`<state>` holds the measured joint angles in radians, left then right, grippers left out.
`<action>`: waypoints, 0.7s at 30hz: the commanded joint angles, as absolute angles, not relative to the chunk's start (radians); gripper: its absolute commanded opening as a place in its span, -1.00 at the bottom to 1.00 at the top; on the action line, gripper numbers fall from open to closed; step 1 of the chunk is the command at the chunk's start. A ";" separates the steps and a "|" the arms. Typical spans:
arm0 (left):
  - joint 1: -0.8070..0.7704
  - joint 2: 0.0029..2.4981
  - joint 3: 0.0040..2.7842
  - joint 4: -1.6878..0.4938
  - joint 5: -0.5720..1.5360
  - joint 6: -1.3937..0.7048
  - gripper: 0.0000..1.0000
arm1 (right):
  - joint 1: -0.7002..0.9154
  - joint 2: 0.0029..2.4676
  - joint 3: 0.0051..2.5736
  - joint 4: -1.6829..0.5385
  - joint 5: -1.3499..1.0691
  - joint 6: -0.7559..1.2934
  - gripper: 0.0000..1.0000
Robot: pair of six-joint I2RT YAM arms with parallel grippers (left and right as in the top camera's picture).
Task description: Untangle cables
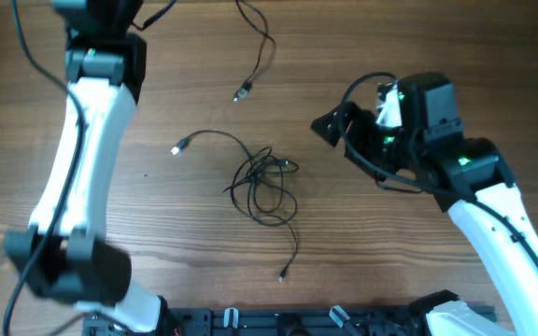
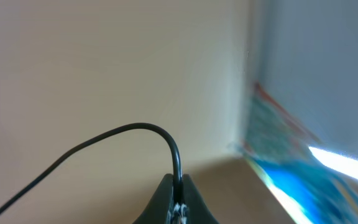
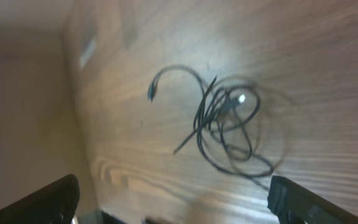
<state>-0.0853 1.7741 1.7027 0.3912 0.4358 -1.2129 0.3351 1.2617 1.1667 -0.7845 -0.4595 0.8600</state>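
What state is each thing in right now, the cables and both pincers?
Tangle: knotted, lying on the table, nothing touching it.
Separate cable: clear of the tangle, one end runs out of view.
Left pincer: shut on a black cable.
Right pincer: open, empty, facing the tangle.

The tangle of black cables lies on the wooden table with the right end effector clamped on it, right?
Not quite. The tangle lies on the table, but the right end effector is open and clear of it, as the right wrist view shows.
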 commanded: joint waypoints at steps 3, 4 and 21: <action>0.099 1.964 1.702 0.378 0.311 -1.155 -0.92 | 0.461 1.253 1.170 -0.814 -0.430 0.807 0.99; 0.152 1.996 1.702 0.378 0.311 -1.137 -0.92 | 0.483 1.253 1.170 -0.830 -0.416 0.802 0.99; 0.595 2.125 1.702 -0.075 0.182 -0.347 1.00 | 0.514 1.253 1.170 -0.951 -0.412 0.733 0.99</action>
<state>0.6182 2.1048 1.6993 -0.0158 0.2100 -0.4252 0.5098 1.2617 1.1667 -0.9501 -0.4282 0.7540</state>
